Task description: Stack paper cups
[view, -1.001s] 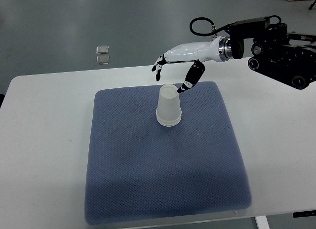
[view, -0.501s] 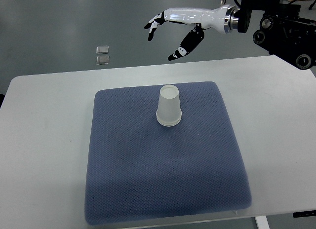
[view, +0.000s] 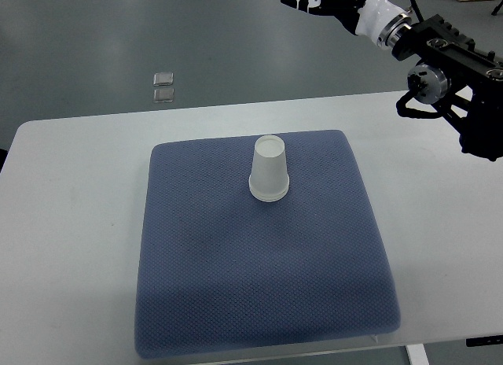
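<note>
A stack of white paper cups (view: 269, 170) stands upside down on the blue-grey mat (view: 236, 278), near its far middle. My right hand (view: 318, 1) is high at the top edge of the picture, well behind and to the right of the cups, fingers spread and holding nothing. Its black arm (view: 452, 74) comes in from the upper right. The left arm does not show.
The mat lies on a white table (view: 71, 223) whose far edge runs just behind the mat. Two small clear squares (view: 163, 86) lie on the grey floor beyond the table at the upper left.
The right hand has risen from just above the cups, pulling back up and to the right to the picture's top edge. The cup stack has not moved.
</note>
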You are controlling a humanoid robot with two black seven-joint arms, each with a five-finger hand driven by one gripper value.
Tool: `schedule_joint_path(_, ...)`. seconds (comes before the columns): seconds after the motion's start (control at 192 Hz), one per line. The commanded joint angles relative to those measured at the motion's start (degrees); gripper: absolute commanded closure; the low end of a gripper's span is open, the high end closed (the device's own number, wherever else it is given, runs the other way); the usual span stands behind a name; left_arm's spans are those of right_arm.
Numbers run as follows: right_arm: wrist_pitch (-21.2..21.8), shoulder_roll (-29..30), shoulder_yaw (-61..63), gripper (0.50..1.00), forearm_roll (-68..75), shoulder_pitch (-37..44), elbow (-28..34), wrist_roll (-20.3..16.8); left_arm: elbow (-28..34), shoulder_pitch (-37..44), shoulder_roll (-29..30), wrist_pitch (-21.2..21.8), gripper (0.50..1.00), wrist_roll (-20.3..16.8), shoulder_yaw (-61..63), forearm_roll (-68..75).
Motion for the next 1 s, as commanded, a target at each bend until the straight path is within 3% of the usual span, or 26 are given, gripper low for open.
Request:
schedule_joint_path(0.0, -2.6, 1.3, 1.4, 0.595, 5.2, -1.4, -2.0, -0.2, 0.0, 0.0, 0.0, 0.0, 0.5, 0.0, 0.0, 0.0)
schedule_joint_path(0.183, -8.8, 3.1, 2.6, 0.595, 13.1, -3.9, -5.8, -1.3, 0.0, -0.1, 0.0, 0.0, 0.5, 0.0, 0.1, 0.0)
schedule_joint_path(0.282, -10.7, 3.4, 2.6, 0.595, 17.2, -5.2, -8.9, -5.2, 0.0, 0.0, 0.0, 0.0, 0.5, 0.0, 0.0, 0.0)
schedule_joint_path(0.402, -8.7, 3.5, 1.8, 0.595, 20.4, -7.7, -10.0, -7.3, 0.0, 0.0, 0.0, 0.0, 0.5, 0.0, 0.0, 0.0)
schedule_joint_path(0.49, 0.4, 3.5, 1.8, 0.595, 19.0, -10.0, -9.9, -7.2, 0.0, 0.0, 0.0, 0.0, 0.5, 0.0, 0.0, 0.0)
schedule_joint_path(0.537, 2.5, 3.5, 1.9, 0.595, 17.9, -10.5, -10.0, -6.9, 0.0, 0.0, 0.0, 0.0, 0.5, 0.0, 0.0, 0.0)
schedule_joint_path(0.704, 2.9, 3.8, 2.7, 0.587, 15.6, -10.6, -10.1, -6.4, -0.1, 0.0, 0.0, 0.0, 0.5, 0.0, 0.0, 0.0)
schedule_joint_path(0.808, 2.1, 3.9, 2.8, 0.587, 15.6, -10.6, -10.5, -3.5, 0.0, 0.0, 0.0, 0.0, 0.5, 0.0, 0.1, 0.0)
schedule_joint_path(0.996, -2.2, 5.2, 2.8, 0.587, 16.0, -11.7, -10.6, -1.9, 0.0, 0.0, 0.0, 0.0, 0.5, 0.0, 0.0, 0.0)
